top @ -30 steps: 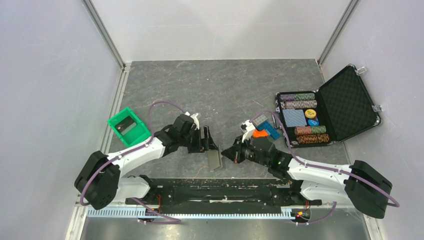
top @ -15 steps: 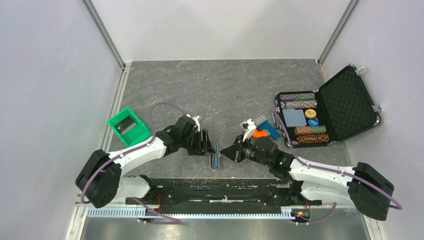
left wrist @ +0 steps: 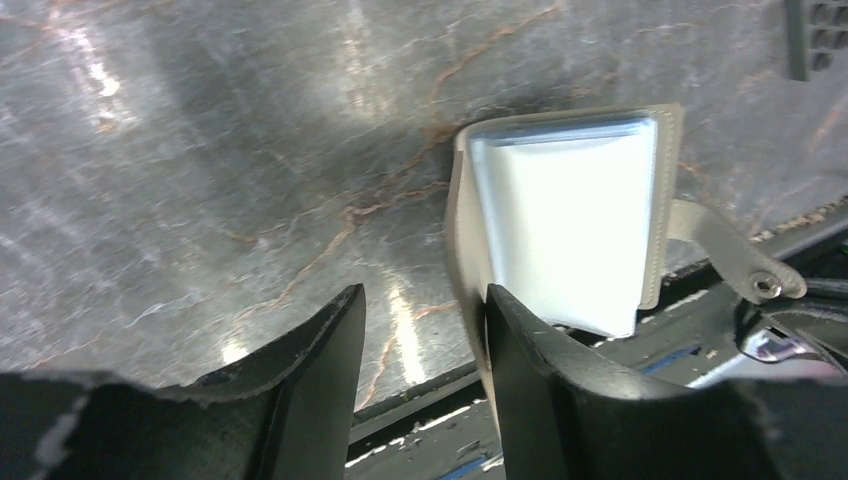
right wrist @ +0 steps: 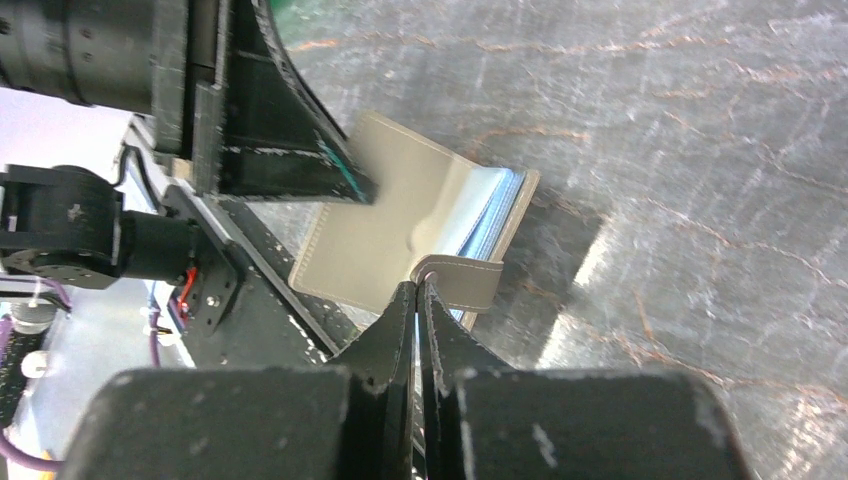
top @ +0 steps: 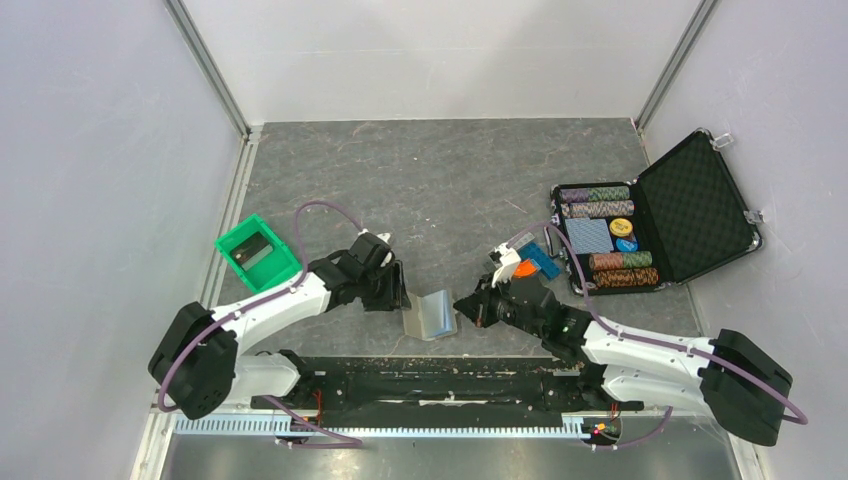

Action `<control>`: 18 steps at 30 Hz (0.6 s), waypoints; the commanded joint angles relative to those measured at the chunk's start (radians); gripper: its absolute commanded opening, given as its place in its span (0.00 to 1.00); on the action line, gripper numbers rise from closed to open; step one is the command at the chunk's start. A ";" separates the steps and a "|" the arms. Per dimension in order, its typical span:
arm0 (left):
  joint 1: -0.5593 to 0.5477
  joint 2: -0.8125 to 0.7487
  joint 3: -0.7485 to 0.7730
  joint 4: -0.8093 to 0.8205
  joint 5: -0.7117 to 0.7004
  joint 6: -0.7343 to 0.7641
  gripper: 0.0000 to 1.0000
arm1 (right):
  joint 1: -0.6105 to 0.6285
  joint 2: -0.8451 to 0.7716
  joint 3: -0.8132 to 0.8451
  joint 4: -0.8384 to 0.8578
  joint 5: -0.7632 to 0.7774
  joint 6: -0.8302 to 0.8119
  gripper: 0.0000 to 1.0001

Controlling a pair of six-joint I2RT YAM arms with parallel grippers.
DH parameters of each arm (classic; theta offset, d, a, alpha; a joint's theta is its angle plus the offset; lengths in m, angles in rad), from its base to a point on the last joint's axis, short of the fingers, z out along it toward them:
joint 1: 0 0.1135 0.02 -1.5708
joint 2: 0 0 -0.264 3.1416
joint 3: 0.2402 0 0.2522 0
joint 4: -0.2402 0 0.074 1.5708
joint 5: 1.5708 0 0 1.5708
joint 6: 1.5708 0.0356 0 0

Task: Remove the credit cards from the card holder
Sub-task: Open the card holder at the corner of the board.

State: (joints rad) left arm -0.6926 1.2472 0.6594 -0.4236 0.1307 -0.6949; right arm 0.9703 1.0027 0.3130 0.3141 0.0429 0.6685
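The taupe card holder (top: 432,315) stands spread open near the table's front edge, its shiny pale-blue inside (left wrist: 565,225) facing up. My right gripper (right wrist: 420,285) (top: 463,303) is shut on the holder's snap strap (right wrist: 462,283). My left gripper (left wrist: 422,295) (top: 399,291) is open; the holder's taupe cover (left wrist: 461,235) runs into its gap and lies against the right-hand finger (left wrist: 540,380), while the other finger stays apart from it. No card shows in the pockets. A dark grey credit card (top: 258,253) lies in the green bin (top: 233,247).
An open black chip case (top: 690,205) with chip stacks and a blue deck sits at the right. Small blue and orange items (top: 535,262) lie beside my right arm. The black mounting rail (top: 430,375) runs just in front of the holder. Grey walls close in both sides.
The holder has gone from hanging edge-on to spread open, its pale inside now showing. My left jaws have narrowed and shifted slightly left. The right gripper kept its hold on the strap.
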 commanded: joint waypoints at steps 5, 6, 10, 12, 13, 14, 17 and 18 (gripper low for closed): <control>-0.005 -0.003 0.068 -0.131 -0.196 0.053 0.51 | -0.016 -0.031 -0.028 -0.040 0.069 -0.031 0.01; -0.004 -0.002 0.074 -0.135 -0.196 0.054 0.51 | -0.017 -0.030 -0.027 -0.042 0.068 -0.032 0.02; -0.004 0.013 0.079 -0.104 -0.137 0.052 0.51 | -0.020 -0.022 0.007 -0.089 0.065 -0.032 0.19; -0.004 0.022 0.068 -0.077 -0.093 0.048 0.50 | -0.021 -0.030 0.036 -0.128 0.064 -0.037 0.27; -0.004 0.025 0.061 -0.064 -0.081 0.044 0.49 | -0.021 -0.035 0.051 -0.141 0.065 -0.040 0.30; -0.004 0.026 0.056 -0.052 -0.071 0.042 0.47 | -0.021 -0.042 0.065 -0.154 0.066 -0.041 0.33; -0.004 0.020 0.036 -0.027 -0.051 0.036 0.43 | -0.020 -0.057 0.097 -0.185 0.069 -0.043 0.39; -0.004 0.017 0.031 -0.023 -0.051 0.034 0.42 | -0.020 -0.058 0.104 -0.187 0.067 -0.042 0.41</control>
State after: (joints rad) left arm -0.6926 1.2671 0.7025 -0.5026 0.0452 -0.6800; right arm 0.9524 0.9775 0.3401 0.1509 0.0887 0.6357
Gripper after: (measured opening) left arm 0.438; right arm 0.386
